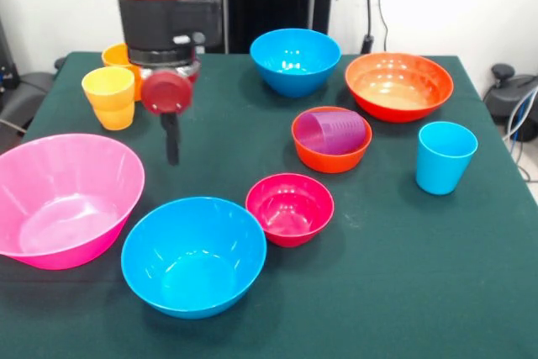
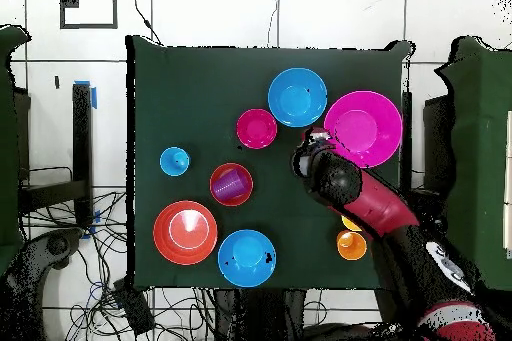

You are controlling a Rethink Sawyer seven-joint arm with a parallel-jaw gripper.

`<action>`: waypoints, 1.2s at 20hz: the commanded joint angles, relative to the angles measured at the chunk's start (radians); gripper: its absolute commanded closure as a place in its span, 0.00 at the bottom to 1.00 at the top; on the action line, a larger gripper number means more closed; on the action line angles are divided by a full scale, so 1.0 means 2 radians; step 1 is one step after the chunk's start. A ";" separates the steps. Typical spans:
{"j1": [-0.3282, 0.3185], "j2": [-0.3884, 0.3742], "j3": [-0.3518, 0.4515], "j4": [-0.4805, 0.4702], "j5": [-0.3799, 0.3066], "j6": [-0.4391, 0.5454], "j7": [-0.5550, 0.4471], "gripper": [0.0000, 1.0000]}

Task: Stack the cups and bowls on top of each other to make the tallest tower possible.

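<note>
Nothing is piled high yet: the purple tumbler (image 1: 334, 132) lies tilted inside the small orange bowl (image 1: 331, 139) near the middle of the table (image 1: 403, 275), and the small crimson bowl (image 1: 289, 208) sits upright on the cloth just beside it, toward the camera-side edge in the front view. The gripper (image 1: 171, 142) hangs over bare cloth between the huge pink bowl (image 1: 63, 197) and the small crimson bowl, with the orange tumbler (image 1: 117, 55) tucked behind the yellow one near the robot-side corner. It carries nothing, and only a single dark finger shows below the red wrist, so I cannot tell whether the jaws stand apart or together. One medium blue bowl (image 1: 193, 255) rests at the camera-side edge beside the pink one; the other blue bowl (image 1: 295, 60) and the wide orange bowl (image 1: 398, 85) sit along the robot-side edge, and the light blue tumbler (image 1: 445, 156) stands alone toward the side edge. The likely step is reaching for a next piece. A good tower probably wants a wide base, so seat each piece level and centred, grip by the rim wall, and lower slowly, since glossy plastic may slide or nest crooked like the purple cup.
</note>
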 commanded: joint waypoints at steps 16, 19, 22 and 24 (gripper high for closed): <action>-0.350 0.393 0.472 0.087 -0.318 -0.128 0.049 0.00; -0.360 0.394 0.470 0.099 -0.299 -0.119 0.045 0.00; -0.330 0.294 0.428 0.165 -0.163 -0.118 0.124 0.00; -0.240 0.109 0.301 0.205 -0.018 -0.038 0.196 0.00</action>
